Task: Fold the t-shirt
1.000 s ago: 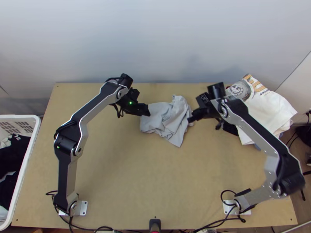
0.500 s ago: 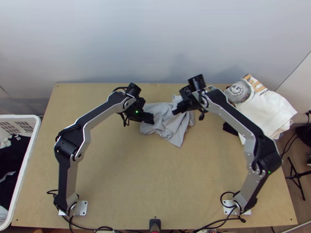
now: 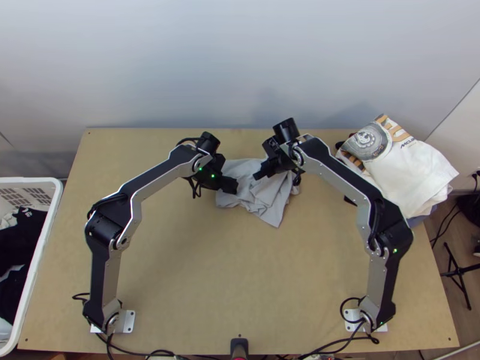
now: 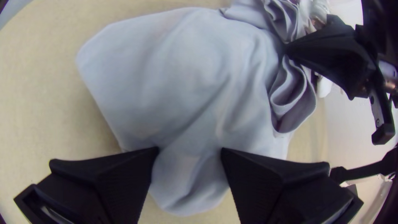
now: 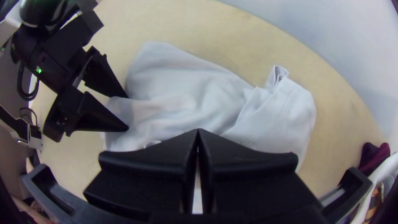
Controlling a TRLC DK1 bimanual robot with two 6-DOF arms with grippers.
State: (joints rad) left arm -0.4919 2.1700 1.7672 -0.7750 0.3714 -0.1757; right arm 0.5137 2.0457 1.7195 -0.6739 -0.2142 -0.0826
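Note:
The light grey t-shirt (image 3: pixel 267 201) lies bunched and wrinkled toward the back of the table. Over its left part is my left gripper (image 3: pixel 231 185); my right gripper (image 3: pixel 258 176) is over its upper middle. In the left wrist view my left gripper (image 4: pixel 190 151) stands open, with cloth of the t-shirt (image 4: pixel 178 83) showing between and beyond its fingers. My right gripper (image 5: pixel 198 130) is shut in the right wrist view, its tips in front of the t-shirt (image 5: pixel 182 91); whether they touch it I cannot tell.
A pile of folded shirts, white on top (image 3: pixel 414 171), lies at the table's back right. Beside the left edge stands a white basket (image 3: pixel 51 207) holding dark clothes. The two grippers are close together. Bare wood (image 3: pixel 240 270) lies in front of the t-shirt.
My right gripper has come left from beside the t-shirt's right edge to over its middle. My left gripper has shifted slightly toward the table's front. The t-shirt looks the same.

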